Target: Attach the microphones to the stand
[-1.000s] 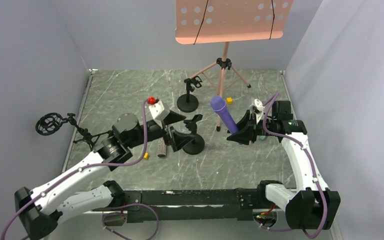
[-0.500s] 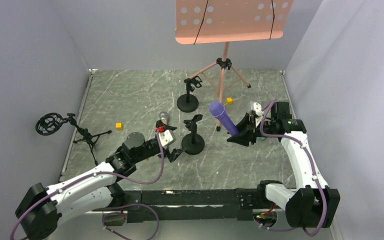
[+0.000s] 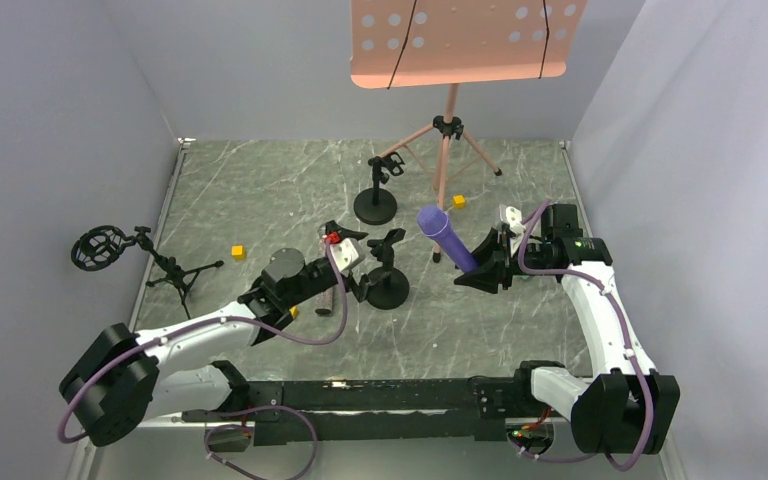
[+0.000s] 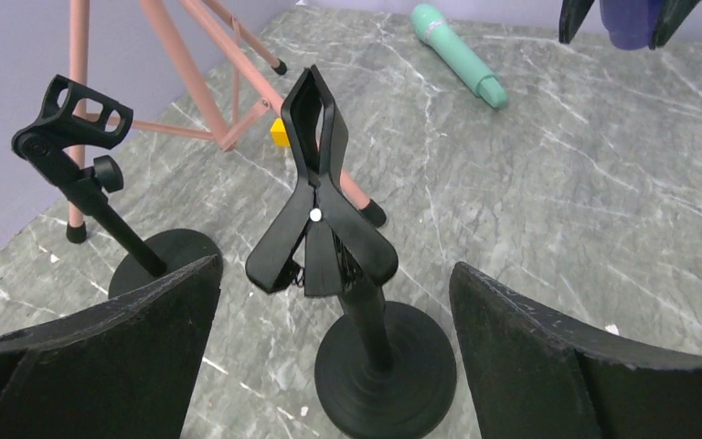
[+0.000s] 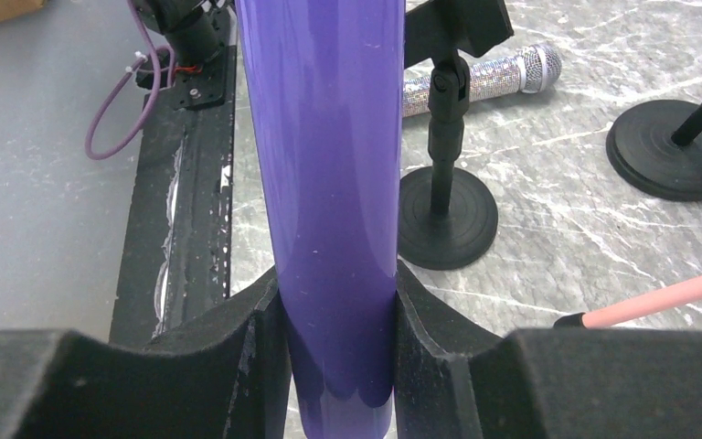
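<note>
Open surface lies at 5 o'clock of the near clip stand, faced by the left gripper with jaws wide apart. At its 3 o'clock, the right gripper has its jaws clamped on the glossy purple microphone, which is tilted.

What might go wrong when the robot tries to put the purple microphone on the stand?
The right pincer grips the purple microphone near its bottom end, so it may tilt when pushed into the clip stand. The left pincer is open, not gripping that stand, which might tip or slide. The glittery microphone lies close to it and might get knocked.
</note>
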Tool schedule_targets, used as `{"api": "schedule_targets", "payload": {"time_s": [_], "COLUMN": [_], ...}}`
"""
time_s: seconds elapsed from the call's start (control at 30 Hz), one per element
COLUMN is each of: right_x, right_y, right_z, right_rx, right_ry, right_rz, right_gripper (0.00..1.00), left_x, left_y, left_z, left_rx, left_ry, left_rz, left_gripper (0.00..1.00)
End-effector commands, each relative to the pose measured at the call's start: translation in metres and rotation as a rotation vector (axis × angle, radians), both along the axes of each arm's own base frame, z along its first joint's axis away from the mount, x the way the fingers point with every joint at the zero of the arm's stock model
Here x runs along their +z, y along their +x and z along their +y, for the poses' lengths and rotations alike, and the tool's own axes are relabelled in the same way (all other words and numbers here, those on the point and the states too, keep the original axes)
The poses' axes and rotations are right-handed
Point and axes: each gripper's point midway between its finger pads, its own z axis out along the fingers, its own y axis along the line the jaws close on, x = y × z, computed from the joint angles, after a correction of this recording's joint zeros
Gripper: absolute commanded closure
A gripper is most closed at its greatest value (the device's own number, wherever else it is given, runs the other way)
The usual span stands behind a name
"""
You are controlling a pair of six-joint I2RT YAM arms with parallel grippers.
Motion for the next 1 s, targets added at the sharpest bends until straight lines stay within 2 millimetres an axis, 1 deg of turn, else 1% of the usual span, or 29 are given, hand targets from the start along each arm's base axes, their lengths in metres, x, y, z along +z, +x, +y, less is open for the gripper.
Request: {"api": "schedule_targets", "payload": {"time_s": [0.0, 0.2, 0.33, 0.53, 0.6, 0.67, 0.73, 0.8, 0.87, 0.97], "right_x": [0.010, 0.011, 0.011, 0.011, 0.011, 0.011, 0.011, 0.011, 0.011, 0.008], "right_y": [0.001, 0.001, 0.001, 0.001, 0.001, 0.001, 0.001, 0.001, 0.001, 0.005], "right_z": [0.002, 0.002, 0.002, 0.002, 0.002, 0.002, 0.002, 0.002, 0.002, 0.001], "right_rx": [0.020, 0.021, 0.022, 0.021, 0.021, 0.020, 0.021, 0.019, 0.019, 0.014], "right_ry": [0.028, 0.030, 0.030, 0.032, 0.031, 0.031, 0.031, 0.029, 0.028, 0.015], "right_rz": [-0.065, -0.063, -0.062, -0.062, -0.063, -0.062, -0.062, -0.061, -0.060, -0.068], "right_gripper": [0.94, 0.94, 0.94, 0.94, 0.94, 0.94, 0.94, 0.94, 0.94, 0.94], "left_x": [0.040, 0.040, 0.037, 0.030, 0.029, 0.028, 0.028, 0.028, 0.029, 0.028], "left_y": [0.005, 0.007, 0.007, 0.008, 0.009, 0.010, 0.011, 0.010, 0.007, 0.005], "left_z": [-0.014, -0.022, -0.025, -0.027, -0.027, -0.026, -0.024, -0.023, -0.022, -0.017], "left_rx": [-0.036, -0.056, -0.067, -0.070, -0.067, -0.060, -0.052, -0.052, -0.066, -0.085], "left_ry": [-0.120, -0.142, -0.143, -0.120, -0.105, -0.092, -0.083, -0.078, -0.068, -0.051], "left_rz": [-0.060, -0.038, -0.021, 0.002, 0.006, 0.007, 0.005, -0.002, -0.017, -0.022], "left_gripper": [0.01, 0.01, 0.09, 0.28, 0.37, 0.50, 0.67, 0.78, 0.82, 0.83]}}
